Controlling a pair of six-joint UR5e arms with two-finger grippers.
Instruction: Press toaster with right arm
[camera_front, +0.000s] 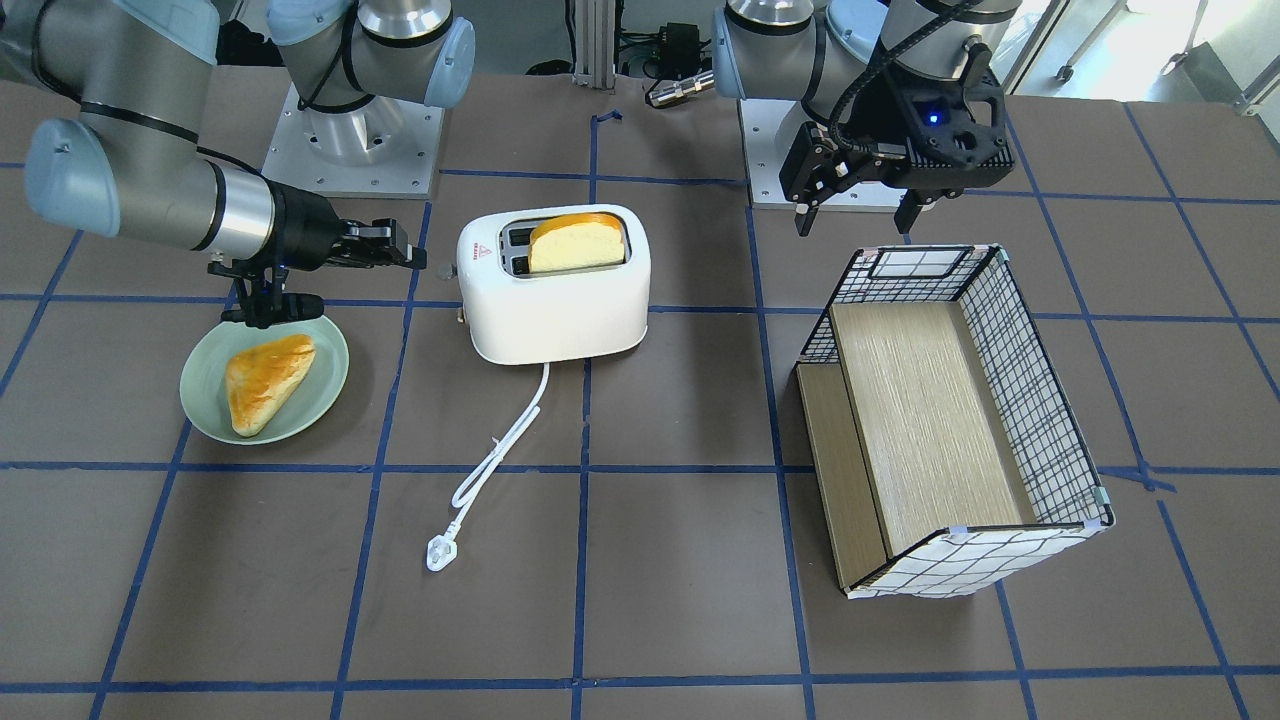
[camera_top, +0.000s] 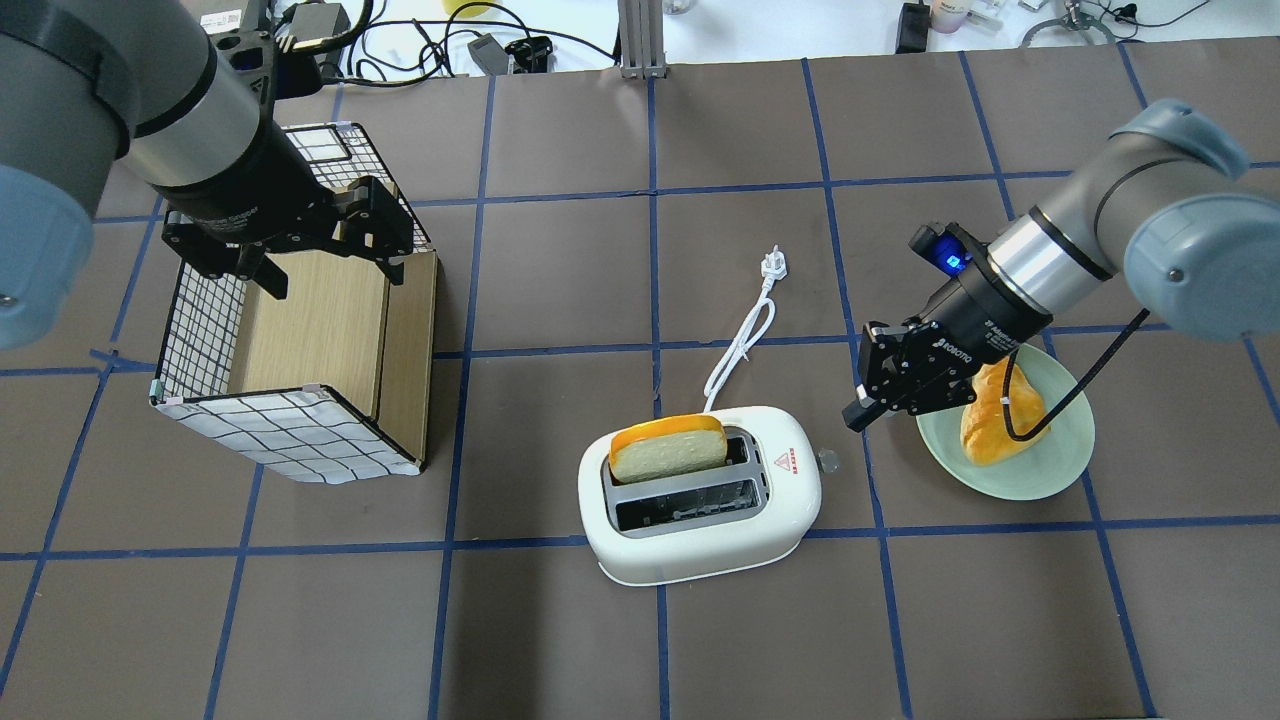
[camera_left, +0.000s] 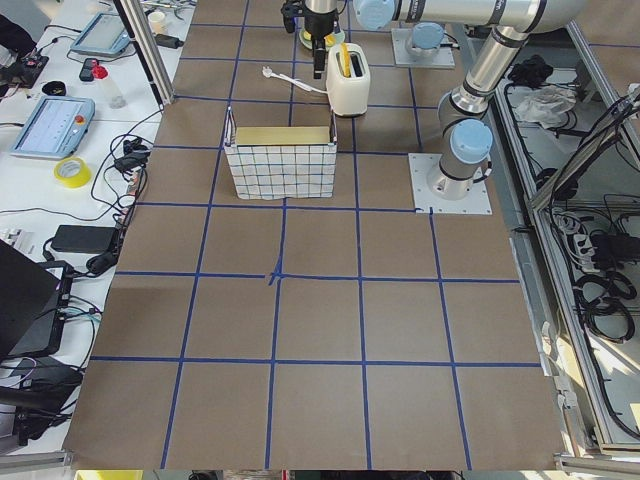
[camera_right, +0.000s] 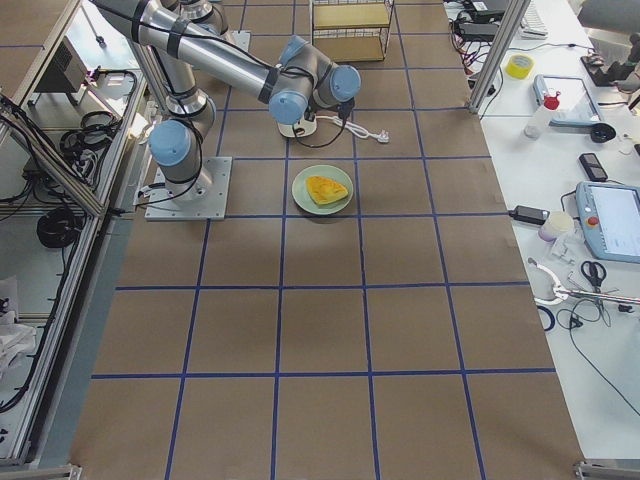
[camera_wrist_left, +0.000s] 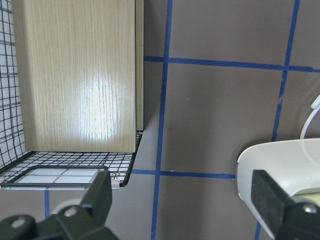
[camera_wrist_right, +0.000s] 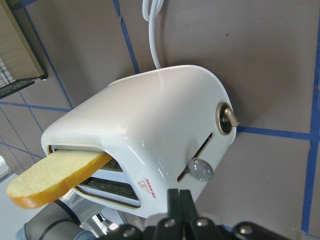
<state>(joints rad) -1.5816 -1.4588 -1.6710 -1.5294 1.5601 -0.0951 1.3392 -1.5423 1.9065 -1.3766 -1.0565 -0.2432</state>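
The white two-slot toaster (camera_front: 555, 300) stands mid-table, with a bread slice (camera_front: 577, 242) sticking up from one slot. It also shows in the overhead view (camera_top: 700, 540) and the right wrist view (camera_wrist_right: 160, 125). Its small grey lever (camera_wrist_right: 201, 170) sits high in the slot on its end face. My right gripper (camera_top: 858, 415) is shut and empty. It hovers close beside that end, just above the lever and not touching it. It also shows in the right wrist view (camera_wrist_right: 180, 197). My left gripper (camera_top: 335, 278) is open and empty above the basket.
A green plate (camera_top: 1040, 475) with a pastry (camera_top: 1000, 410) lies under my right wrist. The toaster's white cord and plug (camera_top: 773, 265) trail away across the table. A wire basket with a wooden floor (camera_top: 290, 430) stands under my left gripper.
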